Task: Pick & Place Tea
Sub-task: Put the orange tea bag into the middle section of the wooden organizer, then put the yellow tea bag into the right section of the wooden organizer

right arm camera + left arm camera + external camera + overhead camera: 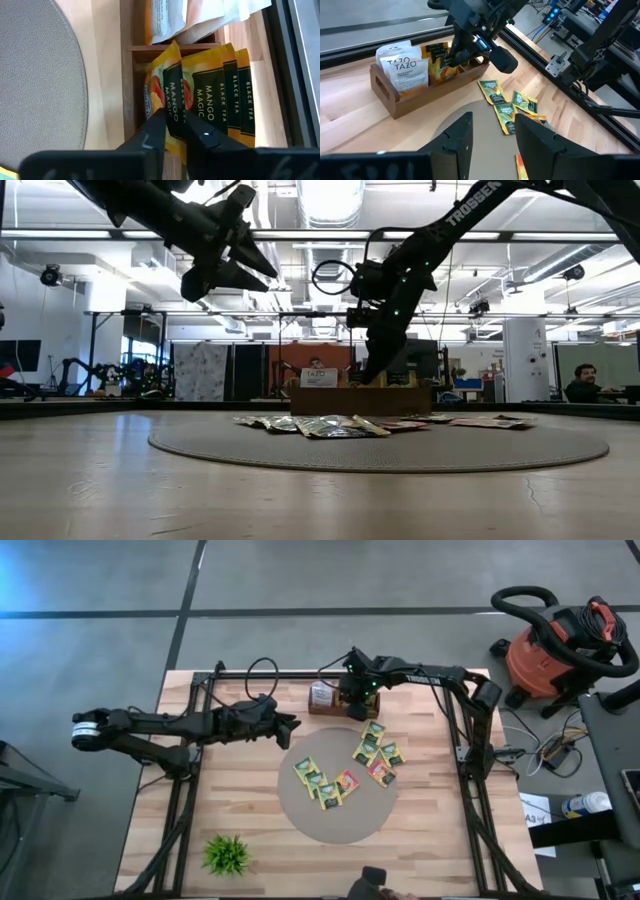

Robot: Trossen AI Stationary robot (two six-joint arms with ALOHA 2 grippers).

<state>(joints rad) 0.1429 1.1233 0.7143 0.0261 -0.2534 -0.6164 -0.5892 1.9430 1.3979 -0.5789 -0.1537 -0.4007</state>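
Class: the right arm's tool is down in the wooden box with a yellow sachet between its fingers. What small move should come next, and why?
Probably open the right tool further and lift straight out. The yellow sachet already stands in the wooden box beside the other upright sachets, and the fingers seem barely parted around it.

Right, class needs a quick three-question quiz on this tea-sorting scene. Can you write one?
1. True or false: the right gripper is down at the wooden box.
2. The small green plant stands: A on the round mat; B in the box; C on bare tabletop on the left arm's side.
3. Fill in: the yellow sachets in the box read "Mango ____".

Key: 1 true; 2 C; 3 Magic.
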